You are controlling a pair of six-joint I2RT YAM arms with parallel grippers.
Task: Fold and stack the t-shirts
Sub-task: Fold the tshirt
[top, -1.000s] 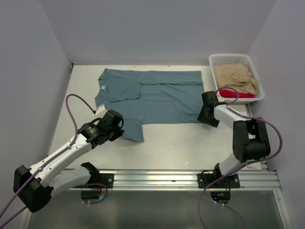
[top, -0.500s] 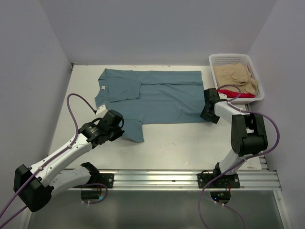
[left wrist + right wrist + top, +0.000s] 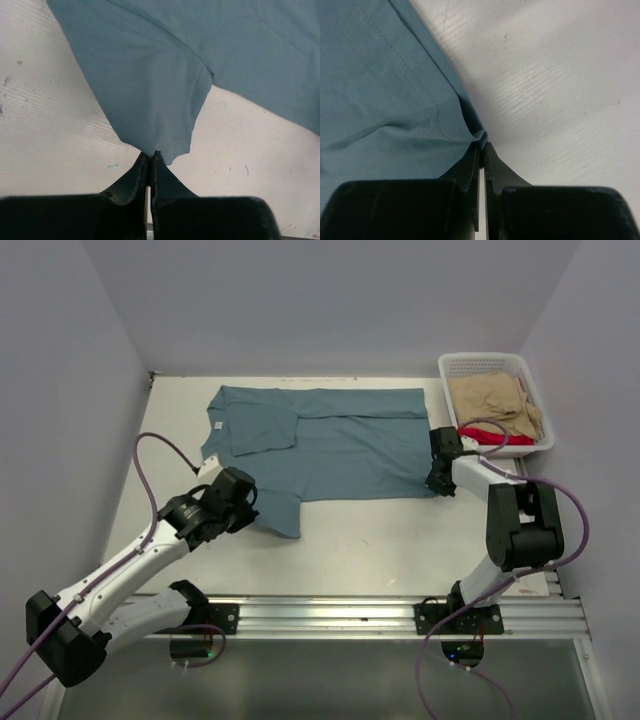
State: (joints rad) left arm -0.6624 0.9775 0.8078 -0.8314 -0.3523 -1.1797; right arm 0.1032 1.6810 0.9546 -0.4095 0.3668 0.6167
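Observation:
A blue-grey t-shirt [image 3: 330, 445] lies spread across the table, collar at the left, one sleeve folded over its chest. My left gripper [image 3: 250, 512] is shut on the near sleeve's edge [image 3: 152, 145], the cloth pinched between the jaw tips [image 3: 150, 156]. My right gripper [image 3: 432, 480] is shut on the shirt's near hem corner [image 3: 477, 136], where the fabric bunches into the jaws [image 3: 482, 146]. A tan t-shirt [image 3: 492, 400] and a red one [image 3: 495, 437] lie in the basket.
A white plastic basket [image 3: 480, 362] stands at the table's back right corner, close behind my right arm. Purple cables loop off both arms. Grey walls close in the left, back and right sides. A metal rail [image 3: 330, 615] runs along the near edge.
My right gripper slid a little toward the shirt's hem corner and closed on it. My left gripper kept its hold on the sleeve and shifted slightly.

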